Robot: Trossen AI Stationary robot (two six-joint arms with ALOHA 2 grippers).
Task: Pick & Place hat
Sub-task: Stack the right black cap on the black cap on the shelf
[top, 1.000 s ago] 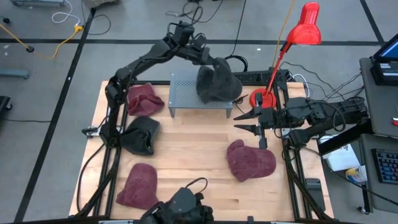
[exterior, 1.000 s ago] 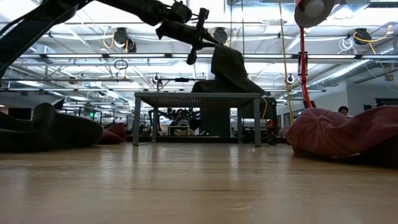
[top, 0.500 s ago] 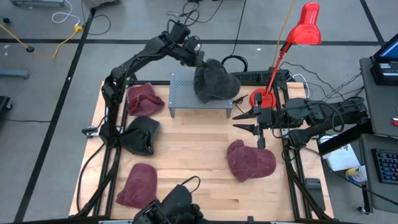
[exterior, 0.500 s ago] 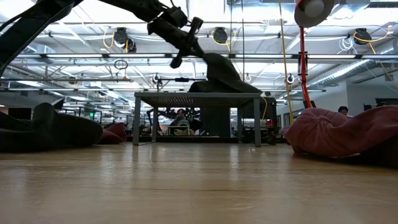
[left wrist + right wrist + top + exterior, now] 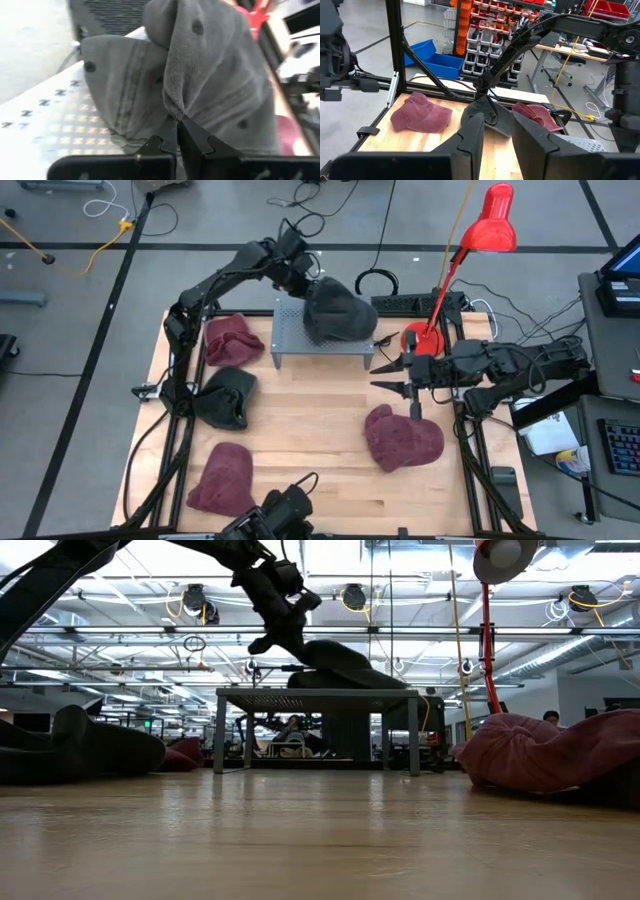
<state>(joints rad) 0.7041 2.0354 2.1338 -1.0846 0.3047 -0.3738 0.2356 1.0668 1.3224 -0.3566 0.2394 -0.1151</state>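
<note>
Only wristward: left hand (image 5: 177, 131) pinching (tightly) hat (image 5: 200, 75)

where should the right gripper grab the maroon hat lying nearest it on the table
The crumpled maroon fabric hat lies slumped on the wooden table, just in front of the open right gripper. It has no firm rim showing, so probably come straight down from above and pinch a raised fold near its top, much as the left gripper pinches a fold of the grey hat.

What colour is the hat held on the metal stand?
Dark grey hat; clearest in the left wrist view.
</note>
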